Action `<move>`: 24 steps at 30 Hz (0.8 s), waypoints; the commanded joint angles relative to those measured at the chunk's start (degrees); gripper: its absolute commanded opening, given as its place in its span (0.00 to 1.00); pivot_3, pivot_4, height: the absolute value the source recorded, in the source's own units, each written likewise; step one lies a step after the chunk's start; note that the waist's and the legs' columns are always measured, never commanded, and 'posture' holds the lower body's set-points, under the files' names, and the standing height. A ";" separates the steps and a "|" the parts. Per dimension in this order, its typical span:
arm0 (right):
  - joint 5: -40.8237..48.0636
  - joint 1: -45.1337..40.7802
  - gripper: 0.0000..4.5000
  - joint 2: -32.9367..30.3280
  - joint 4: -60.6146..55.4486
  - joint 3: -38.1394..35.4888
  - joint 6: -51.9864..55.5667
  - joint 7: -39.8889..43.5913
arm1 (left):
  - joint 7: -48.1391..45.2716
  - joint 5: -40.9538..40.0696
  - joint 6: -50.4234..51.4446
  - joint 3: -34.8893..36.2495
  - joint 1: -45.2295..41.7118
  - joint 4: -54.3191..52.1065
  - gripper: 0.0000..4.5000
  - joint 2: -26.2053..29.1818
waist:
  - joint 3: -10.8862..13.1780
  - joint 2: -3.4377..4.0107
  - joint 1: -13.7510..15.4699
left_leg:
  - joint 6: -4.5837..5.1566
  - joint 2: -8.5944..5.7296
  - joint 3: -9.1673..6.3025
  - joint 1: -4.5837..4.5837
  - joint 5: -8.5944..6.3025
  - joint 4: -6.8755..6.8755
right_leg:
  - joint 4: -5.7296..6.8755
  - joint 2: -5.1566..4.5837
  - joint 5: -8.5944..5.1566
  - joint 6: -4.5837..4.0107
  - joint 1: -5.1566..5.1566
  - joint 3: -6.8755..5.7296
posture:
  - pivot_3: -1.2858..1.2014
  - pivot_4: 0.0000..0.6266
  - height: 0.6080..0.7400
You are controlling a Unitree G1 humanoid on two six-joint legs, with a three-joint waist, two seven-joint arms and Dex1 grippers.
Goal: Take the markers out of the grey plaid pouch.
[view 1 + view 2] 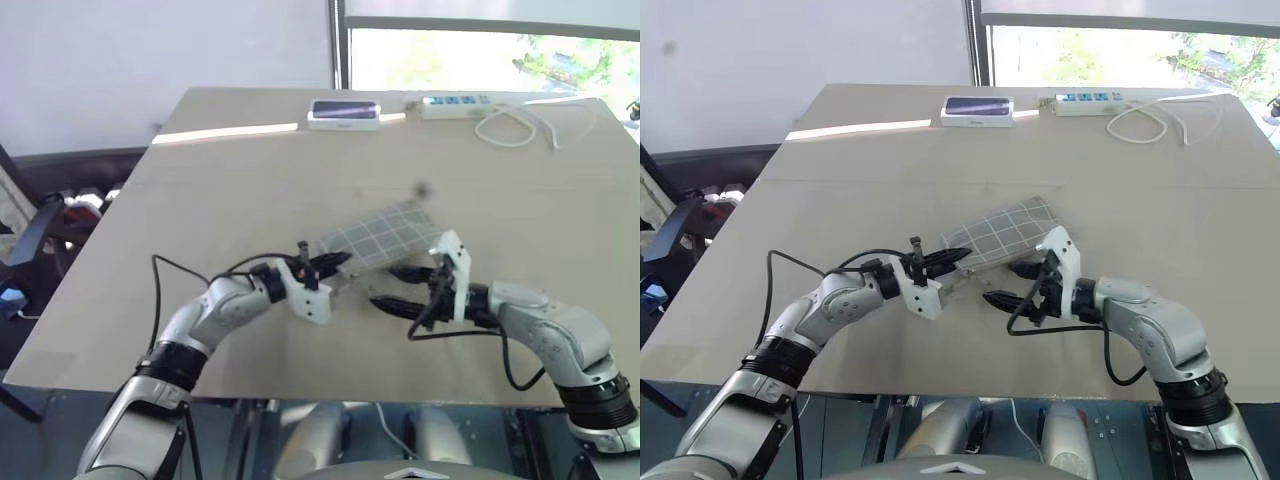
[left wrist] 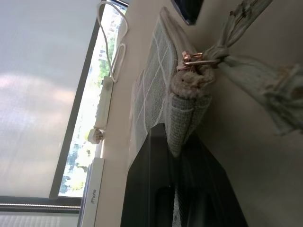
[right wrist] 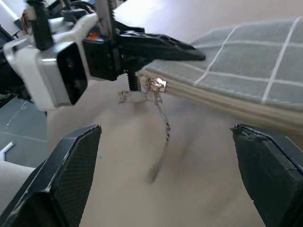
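The grey plaid pouch [image 1: 385, 237] lies flat on the tan table [image 1: 230, 180], one corner lifted slightly. My left gripper [image 1: 330, 263] is shut on the pouch's near end, its black fingers [image 2: 151, 189] clamping the fabric just beside the copper zipper pull [image 2: 191, 59] and its knotted fabric tassel [image 2: 255, 71]. My right gripper [image 1: 398, 287] stands open just right of that end, level with the table; its wide-apart fingers [image 3: 71, 175] face the zipper pull [image 3: 156, 86] and touch nothing. The markers are hidden.
A white box with a dark face [image 1: 345, 113] and a white power strip [image 1: 455, 103] with a looped white cable [image 1: 520, 125] lie along the table's far edge. The table's left edge drops to cluttered floor.
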 commanded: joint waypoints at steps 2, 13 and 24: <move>-2.52 -2.70 1.00 1.63 1.66 1.88 -0.25 -1.25 | 1.09 0.84 1.09 -1.17 0.79 -0.79 0.02 -0.15 | 0.00 0.00 -0.05 | 0.00 0.00 0.00 0.00 0.00 -0.01 | -0.01 0.02 0.00 0.00 -0.01 -0.03 | 0.52 0.24 0.98; -4.51 -4.01 0.56 3.93 3.31 4.06 -0.18 -0.08 | 1.55 0.51 2.85 -2.02 0.95 -2.48 0.00 -0.83 | 0.00 0.00 -0.14 | 0.00 0.00 0.00 -0.01 0.00 -0.02 | -0.01 0.05 0.00 0.00 -0.03 -0.06 | 0.52 0.24 0.98; -7.38 0.11 0.02 0.85 1.91 -2.92 -1.68 -5.00 | -1.65 -3.88 4.93 -1.54 2.42 -4.02 0.00 -0.29 | 0.00 0.00 -0.29 | 0.00 0.00 0.02 -0.05 0.00 -0.07 | -0.05 0.03 0.00 0.00 -0.11 -0.05 | 0.52 0.24 0.98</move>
